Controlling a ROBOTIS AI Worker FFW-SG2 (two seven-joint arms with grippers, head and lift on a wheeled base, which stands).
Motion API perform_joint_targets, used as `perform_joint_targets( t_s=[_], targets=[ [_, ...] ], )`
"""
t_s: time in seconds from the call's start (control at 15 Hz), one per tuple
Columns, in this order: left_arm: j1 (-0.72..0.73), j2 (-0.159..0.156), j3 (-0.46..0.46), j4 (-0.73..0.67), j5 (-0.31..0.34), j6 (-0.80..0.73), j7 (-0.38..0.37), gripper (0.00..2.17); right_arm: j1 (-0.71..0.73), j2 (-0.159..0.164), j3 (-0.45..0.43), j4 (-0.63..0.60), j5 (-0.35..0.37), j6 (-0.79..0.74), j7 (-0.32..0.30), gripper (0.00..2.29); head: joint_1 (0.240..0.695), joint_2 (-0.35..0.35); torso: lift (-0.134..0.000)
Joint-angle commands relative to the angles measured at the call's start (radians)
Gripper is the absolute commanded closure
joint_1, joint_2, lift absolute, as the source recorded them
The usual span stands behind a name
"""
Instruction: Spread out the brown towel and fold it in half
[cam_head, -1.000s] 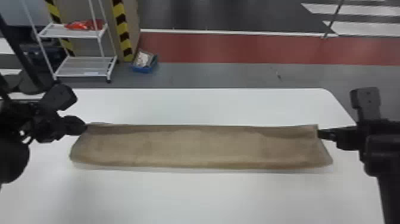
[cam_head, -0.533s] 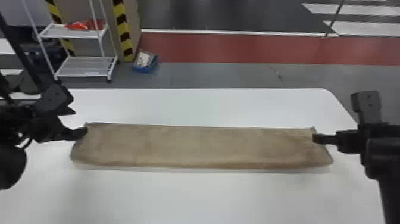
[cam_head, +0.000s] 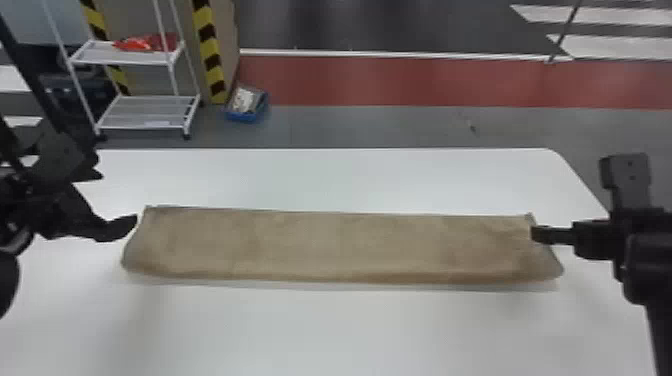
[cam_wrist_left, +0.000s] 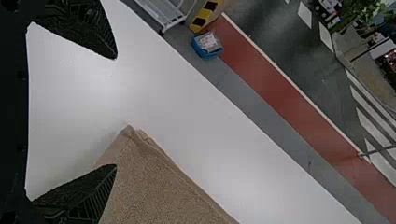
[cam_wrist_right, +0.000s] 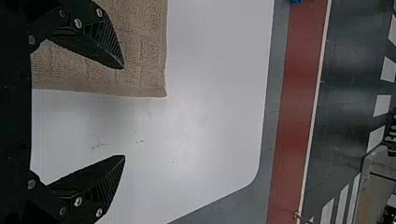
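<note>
A white table (cam_head: 380, 330) holds a long, flat, brown cloth towel (cam_head: 330, 245); the black left gripper (cam_head: 119, 198) and right gripper (cam_head: 539, 234) spread wide, empty, at its ends.

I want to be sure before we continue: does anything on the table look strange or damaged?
Nothing serious. The towel lies in a long strip, with no visible tear. Only some small dark marks on the white table, near the towel's corner, look slightly odd; I cannot tell whether they are scratches or dirt.

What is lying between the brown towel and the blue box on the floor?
Going from the towel, first the white table, then grey floor; the head view shows this.
</note>
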Motion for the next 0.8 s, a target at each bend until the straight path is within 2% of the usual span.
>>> perform_joint_targets(
  t_s=[0.0,0.33,0.73],
  targets=[
    [0.016,0.000,0.011,-0.014,0.003,0.000,0.001,0.05,0.002,0.001,0.000,0.000,-0.004,0.000,0.000,0.24,0.695,-0.041,-0.128],
    [0.047,0.000,0.059,-0.040,0.033,0.003,0.001,0.05,0.004,-0.002,0.000,0.000,-0.005,-0.003,0.000,0.24,0.695,-0.028,-0.128],
    [0.053,0.000,0.063,-0.050,0.040,0.024,0.001,0.05,0.001,-0.003,0.000,0.000,-0.005,-0.003,0.000,0.24,0.695,-0.020,-0.128]
  ],
)
